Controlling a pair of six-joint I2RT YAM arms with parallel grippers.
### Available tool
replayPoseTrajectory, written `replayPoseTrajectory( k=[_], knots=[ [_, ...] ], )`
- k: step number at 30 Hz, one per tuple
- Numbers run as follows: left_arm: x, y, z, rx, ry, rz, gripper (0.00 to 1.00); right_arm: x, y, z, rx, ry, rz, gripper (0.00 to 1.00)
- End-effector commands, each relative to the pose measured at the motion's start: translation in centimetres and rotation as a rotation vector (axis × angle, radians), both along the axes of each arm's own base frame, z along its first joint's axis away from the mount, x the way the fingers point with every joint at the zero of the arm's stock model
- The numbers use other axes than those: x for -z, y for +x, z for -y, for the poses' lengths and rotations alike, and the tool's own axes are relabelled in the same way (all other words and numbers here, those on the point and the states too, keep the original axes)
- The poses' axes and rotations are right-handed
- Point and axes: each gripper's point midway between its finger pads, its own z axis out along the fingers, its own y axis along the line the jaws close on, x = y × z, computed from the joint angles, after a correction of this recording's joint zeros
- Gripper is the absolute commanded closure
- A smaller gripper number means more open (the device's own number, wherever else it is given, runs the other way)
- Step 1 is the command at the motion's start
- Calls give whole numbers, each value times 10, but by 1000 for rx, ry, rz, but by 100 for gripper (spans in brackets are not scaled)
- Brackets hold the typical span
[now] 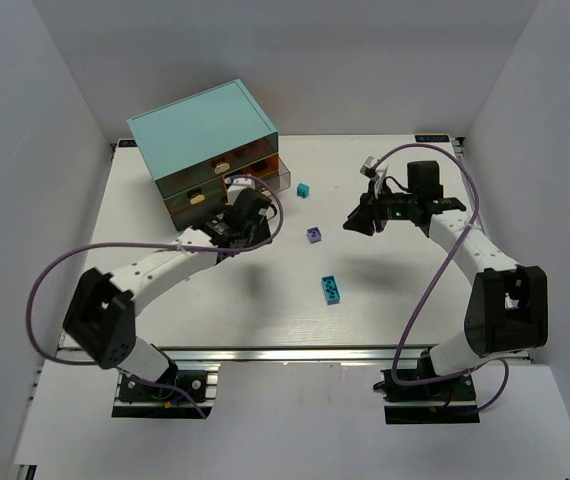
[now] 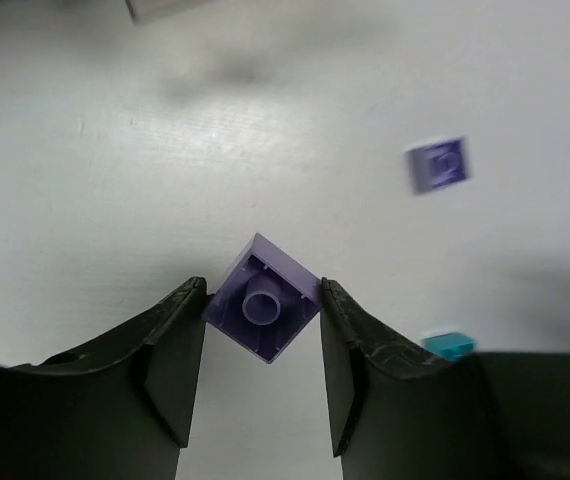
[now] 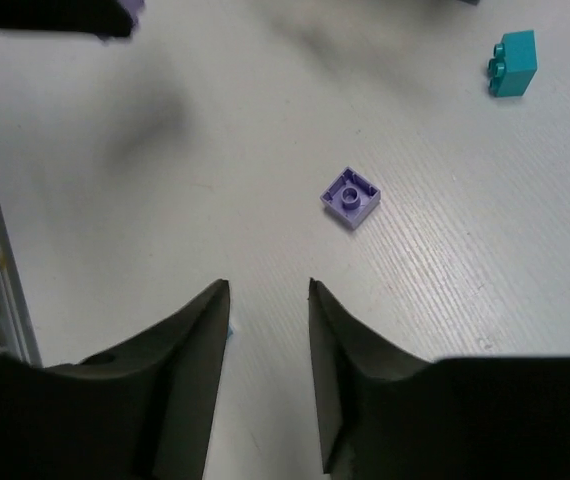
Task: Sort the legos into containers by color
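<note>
Fingers of the left end effector pinch a purple lego, hollow underside showing, just near the teal cabinet at far left. The right end effector hangs open, gripping nothing, over the counter. A second purple lego lies mid-counter between both arms, a small cyan lego farther back, a longer cyan lego nearer.

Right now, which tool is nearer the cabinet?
Left. The left tool, gripping a purple lego, is just in front of the cabinet; right tool hangs well to its right.
</note>
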Motion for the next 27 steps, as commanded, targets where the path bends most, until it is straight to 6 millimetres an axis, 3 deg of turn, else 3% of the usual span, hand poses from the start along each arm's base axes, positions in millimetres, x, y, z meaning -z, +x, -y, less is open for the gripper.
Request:
replayPoseTrajectory(
  k=[1, 3, 4, 9, 10, 11, 13, 14, 16, 19, 25, 27],
  knots=[
    [-68, 17, 2, -35, -83, 170, 69, -5, -12, -2, -38, 11, 8, 64],
    [-84, 28, -3, -56, -86, 207, 69, -2, -12, -1, -40, 4, 10, 83],
    [-97, 37, -2, -74, -87, 236, 69, -2, -12, -2, -41, 0, 14, 85],
    [-110, 79, -14, -179, 39, 273, 67, 0, -14, -2, -39, -10, 10, 78],
    [-126, 88, -9, -184, 31, 295, 67, 1, -15, -2, -43, -13, 10, 77],
    [-114, 101, -9, -195, 61, 279, 67, 0, -17, -3, -46, -14, 12, 76],
    [-129, 117, -7, -204, 67, 307, 67, 2, -20, -3, -49, -19, 17, 76],
    [-117, 126, -7, -209, 89, 287, 67, 2, -20, -2, -48, -19, 17, 74],
    [-116, 135, -10, -218, 112, 283, 66, 2, -22, -2, -45, -24, 24, 72],
    [-108, 145, -11, -229, 134, 267, 62, 5, -23, 0, -39, -29, 21, 61],
    [-95, 157, -26, -275, 168, 252, 47, 9, -29, -1, -57, -31, 24, 48],
    [-92, 157, -25, -276, 166, 246, 37, 11, -31, -4, -70, -38, 20, 41]
  ],
)
